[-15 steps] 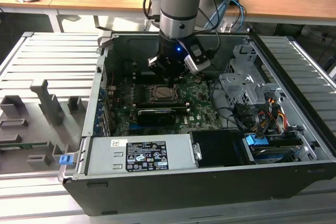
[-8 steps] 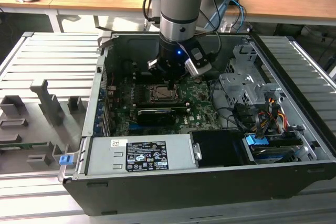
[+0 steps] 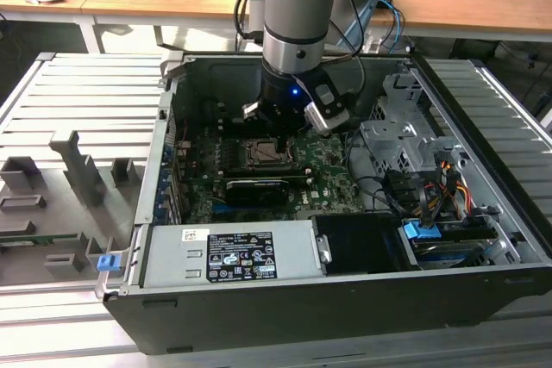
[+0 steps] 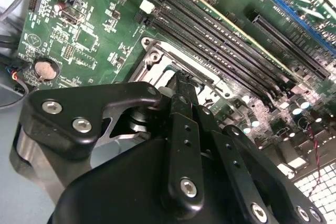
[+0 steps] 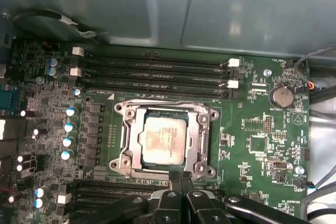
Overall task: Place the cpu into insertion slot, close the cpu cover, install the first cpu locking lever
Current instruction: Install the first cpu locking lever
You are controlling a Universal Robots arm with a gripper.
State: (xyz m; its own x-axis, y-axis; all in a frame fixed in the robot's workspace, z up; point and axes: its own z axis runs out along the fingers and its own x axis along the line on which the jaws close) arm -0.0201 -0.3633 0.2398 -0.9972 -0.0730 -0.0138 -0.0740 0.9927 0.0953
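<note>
The cpu (image 5: 164,139) lies flat in the insertion slot (image 5: 127,129) on the green board, framed by the cpu cover (image 5: 202,132), which looks already down. The gripper (image 5: 181,179) hovers just beside the socket's edge, fingers pressed together and holding nothing. The cover looks thin, stiff and light; I would push only on its metal frame, since the chip beneath is fragile.

Uneven indoor light, soft focus
</note>
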